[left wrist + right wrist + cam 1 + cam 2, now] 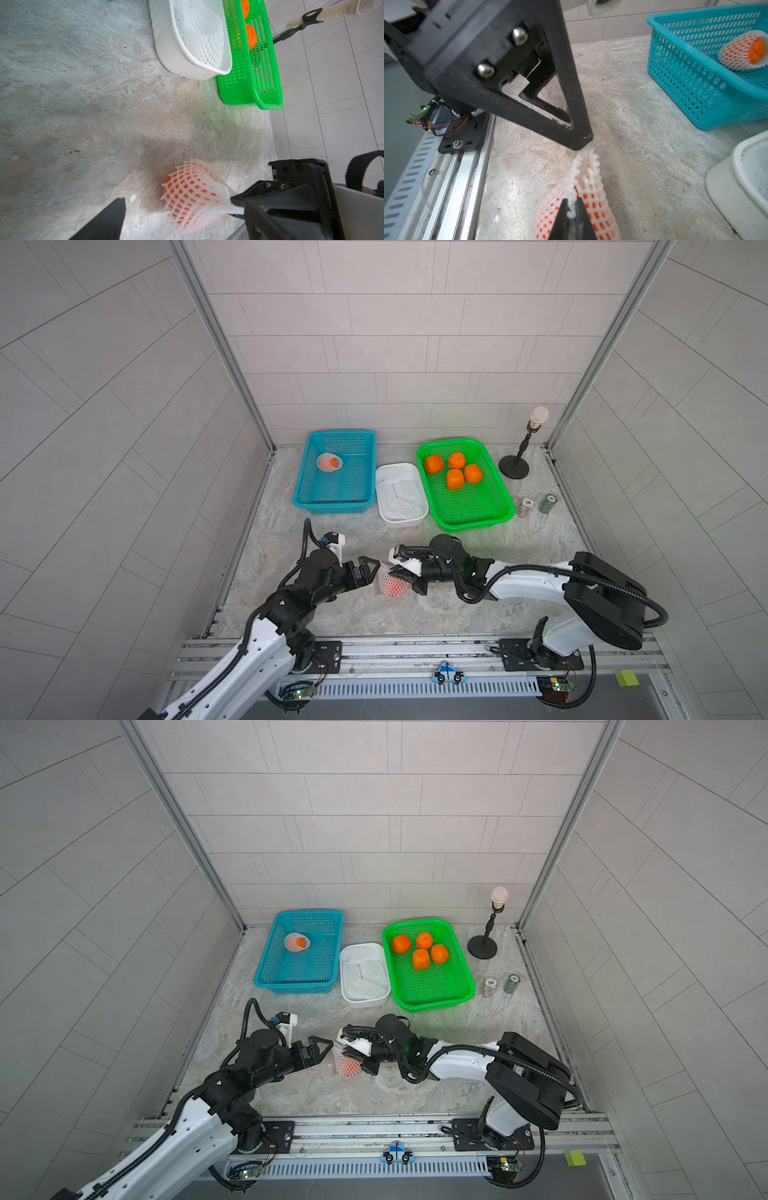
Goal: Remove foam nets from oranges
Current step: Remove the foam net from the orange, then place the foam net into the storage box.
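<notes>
On the counter (353,614), near its front edge and between the two arms, an orange (166,188) sits wrapped in a white foam net (193,193), the fruit showing through the diamond holes. The right tool (572,208) is closed tight on the net's loose edge. Its two black tips pinch a gathered fold of mesh so that the sleeve is drawn into a cone toward it, and it grips only foam, not fruit. The left tool (373,570) stands wide apart and holds nothing. In the right wrist view one of its fingers (571,124) has its tip just beside the net's open end; whether it touches cannot be told. Toward the back wall, a blue basket (328,506) holds a second netted orange (329,462) with one end bare. Beside it a white tub (405,523) contains empty nets (399,491), and next to that a green basket (473,523) holds four bare oranges (455,479) clustered at its far end.
</notes>
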Controlling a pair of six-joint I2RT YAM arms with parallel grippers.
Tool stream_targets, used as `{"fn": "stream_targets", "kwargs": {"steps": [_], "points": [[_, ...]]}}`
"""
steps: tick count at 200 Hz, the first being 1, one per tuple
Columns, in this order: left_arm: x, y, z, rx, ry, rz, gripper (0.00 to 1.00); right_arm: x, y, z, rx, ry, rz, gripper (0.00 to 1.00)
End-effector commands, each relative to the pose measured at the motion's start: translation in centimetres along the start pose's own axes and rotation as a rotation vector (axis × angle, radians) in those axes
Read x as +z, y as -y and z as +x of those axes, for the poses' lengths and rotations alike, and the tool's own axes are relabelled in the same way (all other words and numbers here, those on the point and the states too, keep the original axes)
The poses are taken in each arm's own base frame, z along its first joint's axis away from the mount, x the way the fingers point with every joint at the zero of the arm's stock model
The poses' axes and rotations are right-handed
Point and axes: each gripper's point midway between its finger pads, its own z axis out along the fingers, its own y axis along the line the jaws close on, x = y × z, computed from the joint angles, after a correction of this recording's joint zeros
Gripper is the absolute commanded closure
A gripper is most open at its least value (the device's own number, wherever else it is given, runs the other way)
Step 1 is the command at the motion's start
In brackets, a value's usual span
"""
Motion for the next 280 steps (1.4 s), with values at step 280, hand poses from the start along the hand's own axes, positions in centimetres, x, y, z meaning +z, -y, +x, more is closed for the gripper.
{"fn": "stream_targets", "kwargs": {"steps": [280], "points": [[-3.4, 14.5, 1.0, 0.91, -0.055, 0.668, 0.11, -9.9, -2.5, -9.5, -0.133, 0.127, -0.188, 0.91]]}}
